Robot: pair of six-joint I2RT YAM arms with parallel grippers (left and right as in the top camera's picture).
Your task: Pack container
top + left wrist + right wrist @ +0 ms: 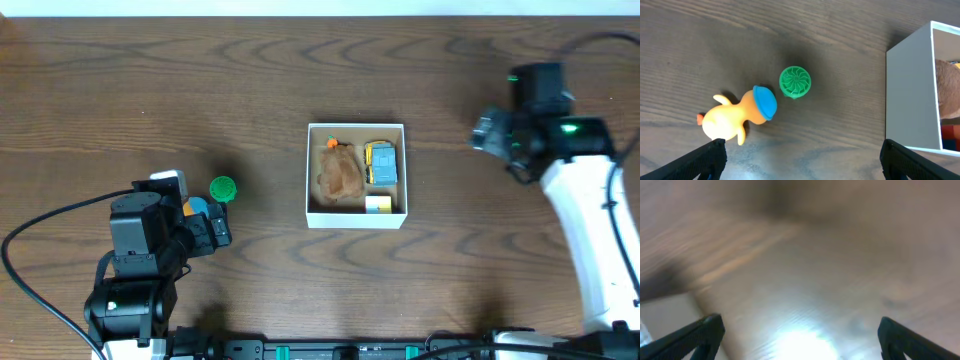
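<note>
Left fingers and right fingers gape empty; right view blurred, left view crops the container.

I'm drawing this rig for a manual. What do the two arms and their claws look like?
The left arm has a white link, a black wrist and a small green light; the right arm has a white link, a black wrist and a green light. Black cables trail from both. The left claw and right claw have black fingers.
</note>
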